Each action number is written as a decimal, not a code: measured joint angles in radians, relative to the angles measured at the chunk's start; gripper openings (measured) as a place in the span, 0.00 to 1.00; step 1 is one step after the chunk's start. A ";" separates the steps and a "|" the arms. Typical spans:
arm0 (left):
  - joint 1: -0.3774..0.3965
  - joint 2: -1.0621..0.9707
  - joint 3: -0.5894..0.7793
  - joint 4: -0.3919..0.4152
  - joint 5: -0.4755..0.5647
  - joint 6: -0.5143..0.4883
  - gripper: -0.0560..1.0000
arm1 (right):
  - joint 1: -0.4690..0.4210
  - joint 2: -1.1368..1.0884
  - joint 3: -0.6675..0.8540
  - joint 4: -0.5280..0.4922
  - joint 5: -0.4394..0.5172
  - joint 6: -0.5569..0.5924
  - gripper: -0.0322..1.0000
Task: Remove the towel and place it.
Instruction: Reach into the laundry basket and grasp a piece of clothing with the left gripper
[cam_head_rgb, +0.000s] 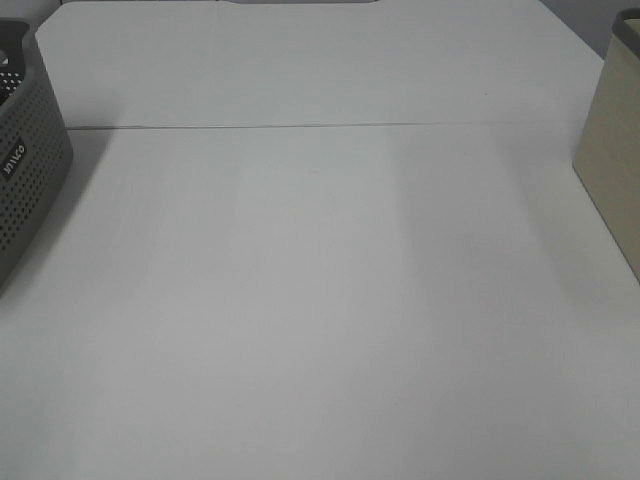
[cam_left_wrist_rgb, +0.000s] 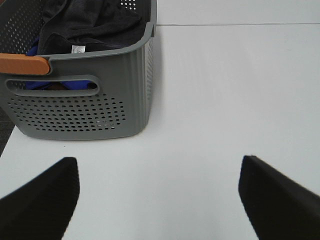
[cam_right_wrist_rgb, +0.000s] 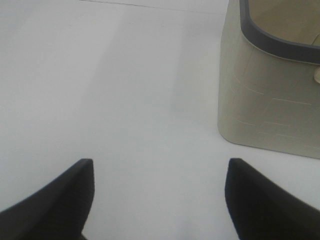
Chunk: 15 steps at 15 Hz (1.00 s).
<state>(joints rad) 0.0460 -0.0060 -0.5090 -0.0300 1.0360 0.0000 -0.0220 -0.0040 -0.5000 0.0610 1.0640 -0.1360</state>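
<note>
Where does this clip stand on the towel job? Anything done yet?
Nothing looks done: the towel lies bunched inside the grey basket. Nothing is in hand: the left gripper and the right gripper are both open over the bare table. Left to do: grasp the towel, lift it out and place it.

Left gripper (cam_left_wrist_rgb: 157, 159): two fingers (cam_left_wrist_rgb: 42, 202), matte black, surface plain and uniform. Each is a broad wedge narrowing to a blunt, squared tip. Outlines are soft and out of focus.

Right gripper (cam_right_wrist_rgb: 160, 160): two fingers (cam_right_wrist_rgb: 272, 202), the same matte black and the same tapering wedge form, with straight inner faces, blunt tips and blurred edges.
</note>
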 joint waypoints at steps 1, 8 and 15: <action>0.000 0.000 0.000 0.000 0.000 0.000 0.82 | 0.000 0.000 0.000 0.000 0.000 0.000 0.72; 0.000 0.000 0.000 0.000 0.000 0.000 0.82 | 0.000 0.000 0.000 0.000 0.000 0.000 0.72; 0.000 0.000 0.000 0.000 0.000 0.000 0.82 | 0.000 0.000 0.000 0.000 0.000 0.000 0.72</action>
<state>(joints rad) 0.0460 -0.0060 -0.5090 -0.0300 1.0360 0.0000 -0.0220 -0.0040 -0.5000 0.0610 1.0640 -0.1360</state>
